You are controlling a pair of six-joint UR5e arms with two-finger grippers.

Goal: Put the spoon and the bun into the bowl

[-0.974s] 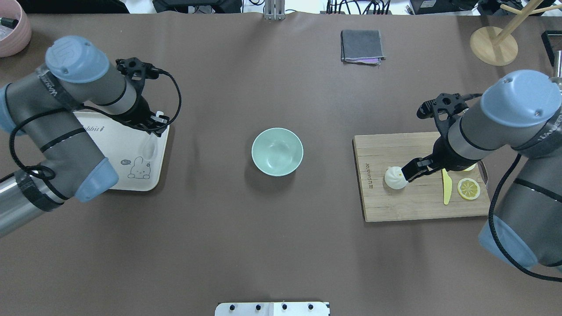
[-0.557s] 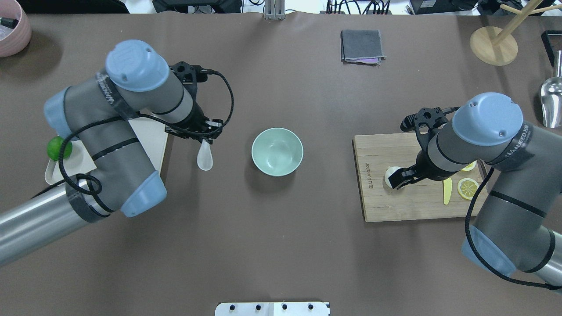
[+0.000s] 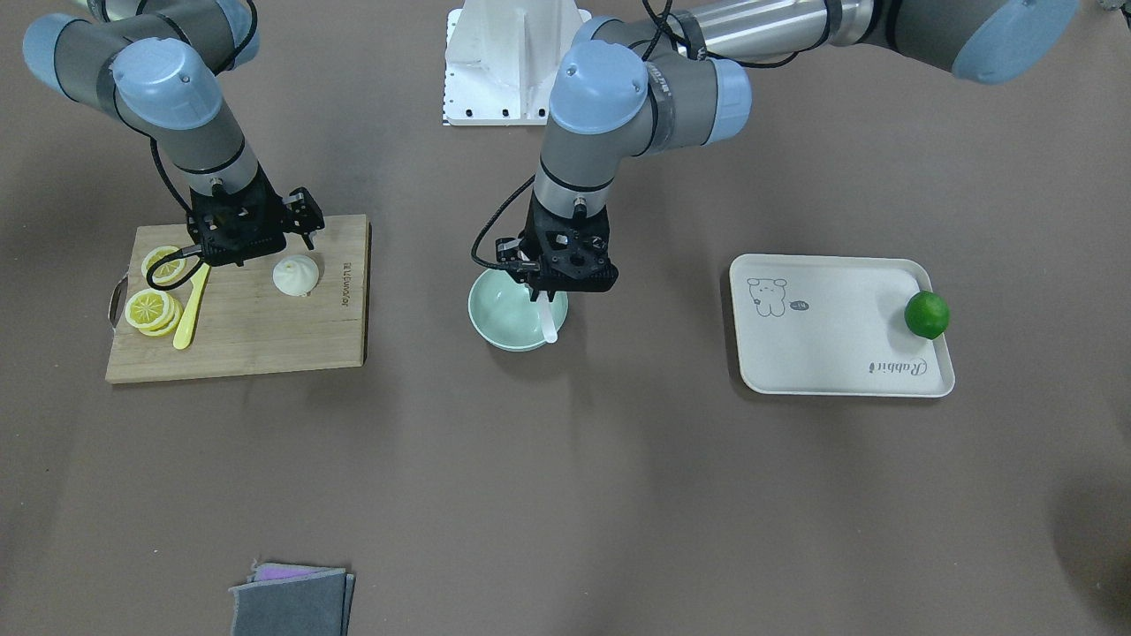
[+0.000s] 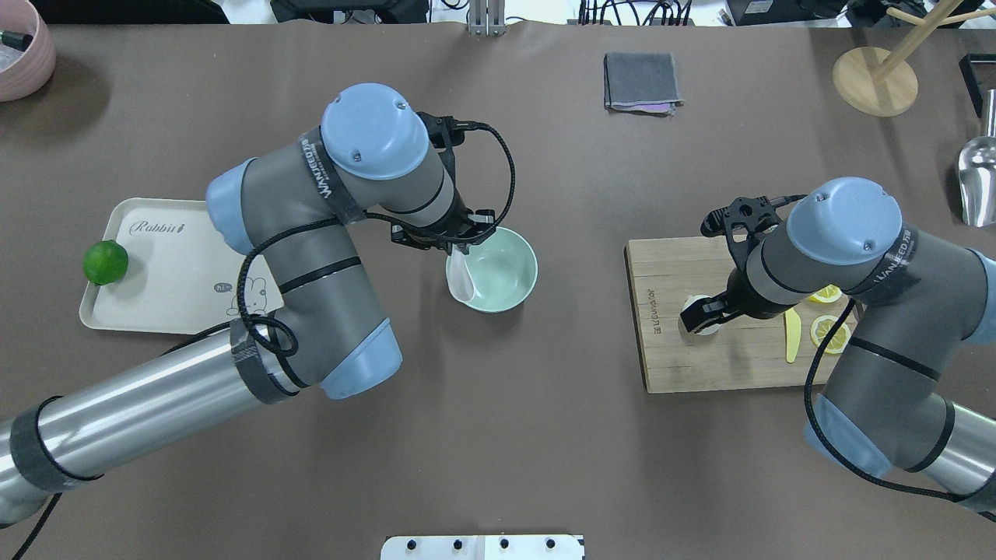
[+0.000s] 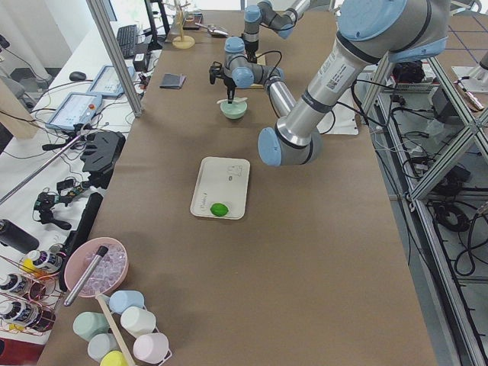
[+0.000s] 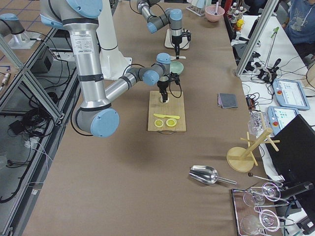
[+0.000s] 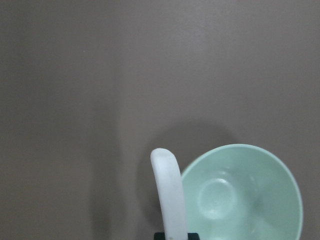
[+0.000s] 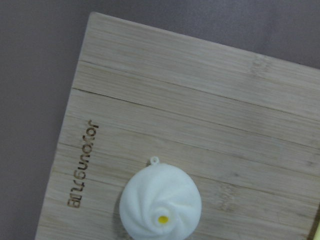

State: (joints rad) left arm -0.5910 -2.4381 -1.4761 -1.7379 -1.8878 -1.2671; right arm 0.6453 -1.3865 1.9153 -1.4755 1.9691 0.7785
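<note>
White glossy soup spoon [image 4: 461,284] is held roughly level in the left claw [image 4: 457,247], whose jaws are pressed on its short handle. Its long axis runs roughly level. The scoop sits at the robot's-left rim of the round pale mint-green bowl [image 4: 526,272], not over the hollow; in the left wrist view the spoon lies just beside that rim. The bowl's centre therefore lies to the robot's right of the claw, and a short shift that way looks needed before release. Well to the robot's right of the bowl, the small round white steamed bun [image 3: 296,276] rests on the rectangular bamboo cutting board [image 3: 265,344]. The right claw [image 4: 700,315] hovers directly over the bun, jaws apparently spread, since no finger enters the right wrist view. A straight descent should bracket the bun.
</note>
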